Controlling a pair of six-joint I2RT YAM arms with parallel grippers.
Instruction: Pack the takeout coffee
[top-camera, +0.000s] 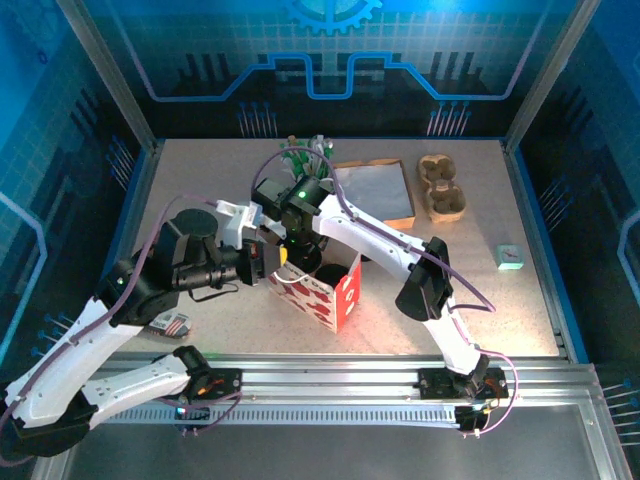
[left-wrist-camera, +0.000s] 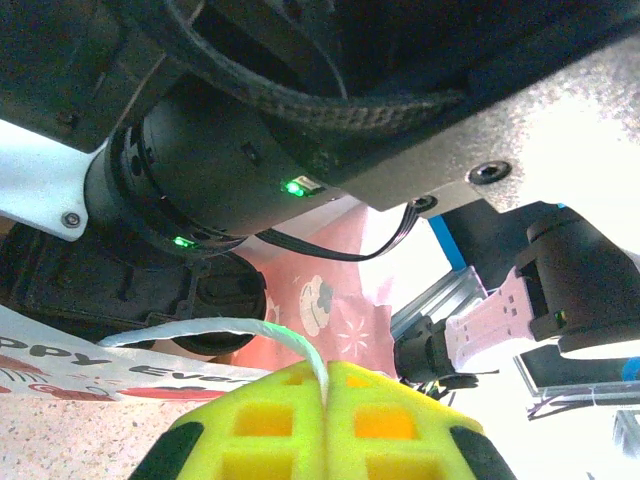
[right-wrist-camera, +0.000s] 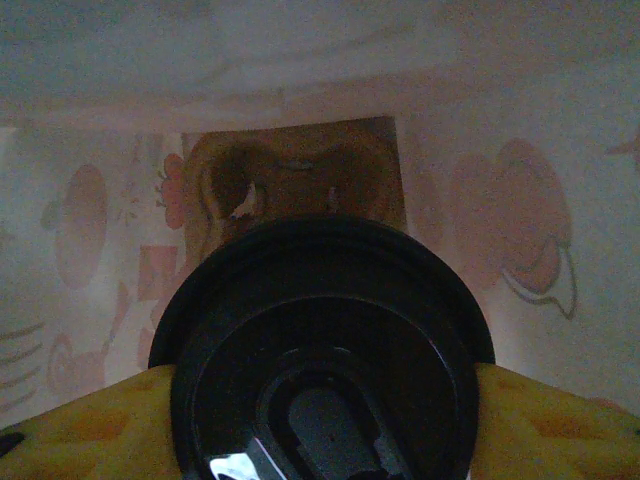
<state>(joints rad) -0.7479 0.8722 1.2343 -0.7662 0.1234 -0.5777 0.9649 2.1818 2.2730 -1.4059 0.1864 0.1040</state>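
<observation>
Two tools, left tool (left-wrist-camera: 327, 400) pinching white handle (left-wrist-camera: 225, 324), right tool (right-wrist-camera: 320, 430) grasping takeout coffee (right-wrist-camera: 325, 330), bag (left-wrist-camera: 80, 366) reads "PPY Eve"

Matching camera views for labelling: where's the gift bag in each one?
Top external: gift bag mid-table, top open.
Left wrist: its pink wall mid-frame, white strip handle pinched by left gripper.
Right wrist: its inside walls around the coffee's black lid.
Shared landmark: the bag's cartoon print.

Between the left gripper's (left-wrist-camera: 327, 395) matt yellow, rubbery-looking pads (left-wrist-camera: 262, 425), the gift bag's (top-camera: 335, 300) handle (left-wrist-camera: 235, 326) is a flat white strip, perhaps paper. Between the right gripper's (right-wrist-camera: 325, 430) fingers (right-wrist-camera: 85, 425), the takeout coffee's (right-wrist-camera: 330, 380) lid (right-wrist-camera: 320, 285) is smooth black plastic, faintly glossy; beyond it the bag wall is matt printed paper.
</observation>
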